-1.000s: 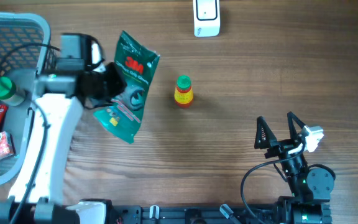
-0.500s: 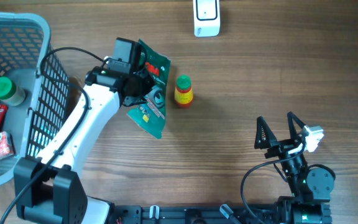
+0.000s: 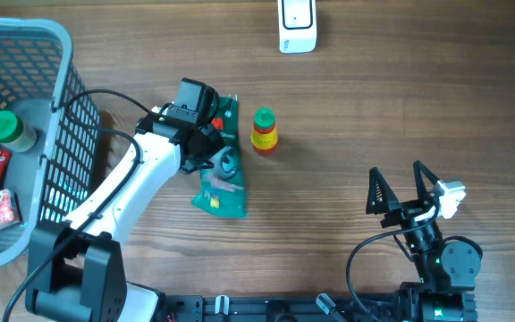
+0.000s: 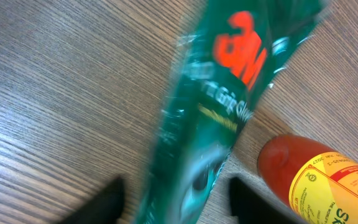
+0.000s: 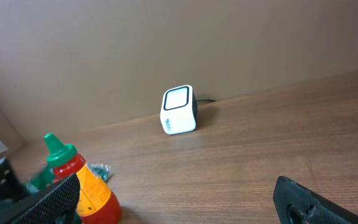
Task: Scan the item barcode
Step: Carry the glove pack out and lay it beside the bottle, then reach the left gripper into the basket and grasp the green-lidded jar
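Left gripper (image 4: 178, 198) jaws parted around 3M packet (image 3: 223, 191), not pinching; it lies on the table (image 3: 374, 98) short of the scanner (image 3: 297, 25), likely staged for regrip. Right gripper (image 3: 394, 168) jaws wide, empty

Wooden table (image 3: 347, 125), mesh basket (image 3: 61, 54) at left, green packet (image 3: 222, 192) beside upright sauce bottle (image 3: 264, 131), white scanner (image 3: 297, 25) at far edge

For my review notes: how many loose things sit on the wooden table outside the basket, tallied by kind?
Green foil 3M pouch: 1
Red squeeze bottle with green cap and yellow label: 1
White box-shaped barcode scanner: 1
Total: 3
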Robot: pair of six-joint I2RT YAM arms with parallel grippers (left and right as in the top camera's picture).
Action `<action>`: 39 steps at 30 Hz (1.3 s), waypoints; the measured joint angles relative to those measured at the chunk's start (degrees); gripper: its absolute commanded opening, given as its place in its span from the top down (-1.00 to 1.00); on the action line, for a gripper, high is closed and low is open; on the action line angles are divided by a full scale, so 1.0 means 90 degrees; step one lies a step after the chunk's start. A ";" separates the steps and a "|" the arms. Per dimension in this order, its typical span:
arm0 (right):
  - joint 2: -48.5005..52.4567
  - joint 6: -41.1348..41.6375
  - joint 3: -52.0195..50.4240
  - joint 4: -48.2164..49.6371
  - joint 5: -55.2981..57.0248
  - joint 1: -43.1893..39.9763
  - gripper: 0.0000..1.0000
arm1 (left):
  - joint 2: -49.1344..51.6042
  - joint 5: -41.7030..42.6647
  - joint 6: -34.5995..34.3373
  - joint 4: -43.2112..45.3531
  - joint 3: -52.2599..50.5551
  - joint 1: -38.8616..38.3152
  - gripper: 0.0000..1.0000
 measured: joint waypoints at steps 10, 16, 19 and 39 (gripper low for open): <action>0.0000 0.0000 0.0000 0.0000 0.0002 0.0000 -0.99 | -0.0158 0.0219 -0.0068 -0.0017 0.0000 0.0000 -1.00; 0.0000 0.0000 0.0000 0.0000 0.0002 0.0000 -0.99 | -0.1260 0.0194 0.0061 -0.0260 0.0656 0.0000 -1.00; 0.0000 0.0000 0.0000 0.0000 0.0002 0.0000 -1.00 | -0.1841 -0.0015 0.0291 -0.0321 0.1137 0.0000 -1.00; 0.0000 0.0000 0.0000 0.0000 0.0002 0.0000 -1.00 | -0.2805 -0.2557 0.1921 -0.1914 0.4566 0.2091 -1.00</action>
